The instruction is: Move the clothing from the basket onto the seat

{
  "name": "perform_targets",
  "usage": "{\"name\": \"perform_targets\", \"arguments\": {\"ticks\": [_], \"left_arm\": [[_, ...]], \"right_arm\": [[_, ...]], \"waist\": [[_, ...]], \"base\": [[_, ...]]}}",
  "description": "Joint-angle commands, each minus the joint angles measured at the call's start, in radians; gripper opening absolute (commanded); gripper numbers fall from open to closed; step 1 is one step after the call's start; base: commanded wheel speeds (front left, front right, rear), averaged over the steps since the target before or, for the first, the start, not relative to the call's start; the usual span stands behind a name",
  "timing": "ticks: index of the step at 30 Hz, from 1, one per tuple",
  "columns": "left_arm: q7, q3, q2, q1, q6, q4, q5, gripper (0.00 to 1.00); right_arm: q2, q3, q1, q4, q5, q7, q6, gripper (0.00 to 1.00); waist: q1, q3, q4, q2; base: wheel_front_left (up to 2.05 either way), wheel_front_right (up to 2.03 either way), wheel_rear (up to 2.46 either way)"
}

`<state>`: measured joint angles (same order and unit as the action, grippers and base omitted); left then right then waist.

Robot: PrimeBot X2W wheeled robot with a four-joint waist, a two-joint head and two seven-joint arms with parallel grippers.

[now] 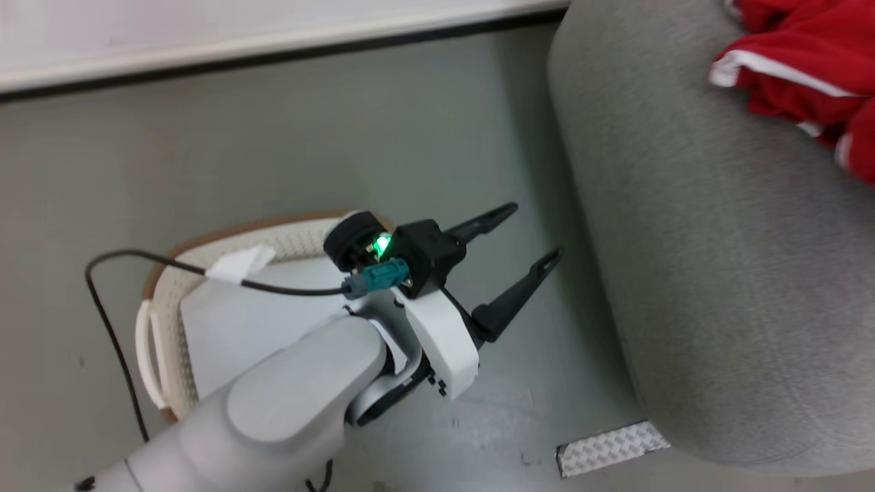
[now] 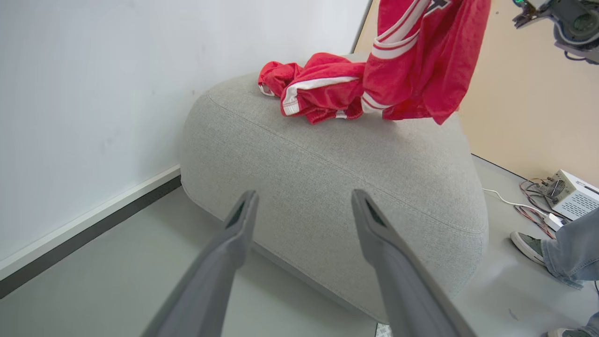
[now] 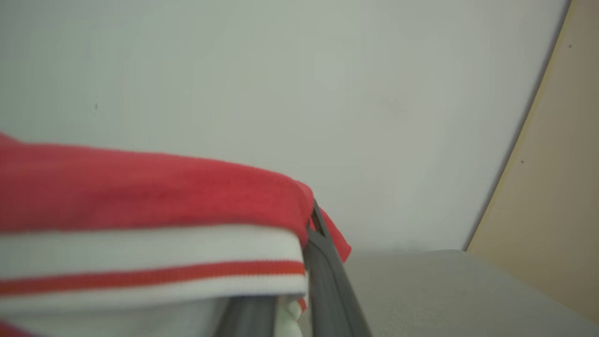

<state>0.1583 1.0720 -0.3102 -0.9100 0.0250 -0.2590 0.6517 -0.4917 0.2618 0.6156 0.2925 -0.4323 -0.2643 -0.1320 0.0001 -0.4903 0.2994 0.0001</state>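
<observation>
One red piece of clothing [image 2: 318, 89] with white stripes lies bunched on top of the grey seat [image 2: 327, 178]. A second red garment [image 2: 421, 61] hangs down from above, its hem reaching the seat. In the right wrist view that clothing [image 3: 140, 196] drapes over my right gripper [image 3: 309, 229], which is shut on it above the seat [image 3: 444, 290]. My left gripper [image 1: 535, 230] is open and holds nothing, hovering between the basket [image 1: 164, 294] and the seat [image 1: 718, 273]. Its fingers [image 2: 238, 229] point at the seat's side. Red clothing [image 1: 806, 61] shows on the seat's far right.
A pale flat sheet [image 1: 232, 328] lies in the basket, partly under my left forearm. A white wall with a dark baseboard [image 1: 273, 58] runs behind. A metal plate [image 1: 608, 447] lies on the floor. A person's foot [image 2: 529, 245] and a white box [image 2: 568, 194] with wires are past the seat.
</observation>
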Motion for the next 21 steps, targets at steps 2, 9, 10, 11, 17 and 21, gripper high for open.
{"name": "perform_targets", "arguments": {"ticks": [2,9,10,11,17,21], "left_arm": [[-0.006,-0.009,-0.019,-0.028,-0.009,0.013,-0.007,1.0],[-0.014,-0.02,-0.042,-0.055,-0.017,0.031,-0.014,1.0],[-0.014,-0.019,-0.042,-0.058,-0.017,0.031,-0.016,1.0],[-0.014,-0.018,-0.041,-0.062,-0.016,0.031,-0.017,1.0],[-0.005,-0.02,-0.03,-0.072,-0.015,0.023,-0.014,1.0],[0.004,-0.02,-0.023,-0.075,-0.011,0.014,-0.008,1.0]], "right_arm": [[-0.047,0.033,0.029,0.066,-0.028,0.0,0.003,0.0],[-0.128,-0.051,0.101,0.299,-0.061,0.016,0.003,0.0],[-0.134,-0.074,0.12,0.331,-0.065,0.023,0.003,0.0],[-0.136,-0.099,0.136,0.367,-0.068,0.031,0.003,0.0],[-0.143,-0.247,0.207,0.504,-0.081,0.097,0.003,0.0],[-0.157,-0.364,0.231,0.586,-0.097,0.186,0.003,0.0]], "waist": [[-0.0001,-0.074,-0.05,-0.0001],[-0.0001,-0.138,-0.074,-0.0001],[-0.0001,-0.143,-0.076,-0.0001],[-0.0001,-0.147,-0.078,-0.0001],[-0.0001,-0.157,-0.092,-0.0001],[-0.0001,-0.152,-0.102,-0.0001]], "base": [[0.0,0.0,0.0],[0.0,0.0,0.0],[0.0,0.0,0.0],[0.0,0.0,0.0],[0.0,0.0,0.0],[0.0,0.0,0.0]]}}
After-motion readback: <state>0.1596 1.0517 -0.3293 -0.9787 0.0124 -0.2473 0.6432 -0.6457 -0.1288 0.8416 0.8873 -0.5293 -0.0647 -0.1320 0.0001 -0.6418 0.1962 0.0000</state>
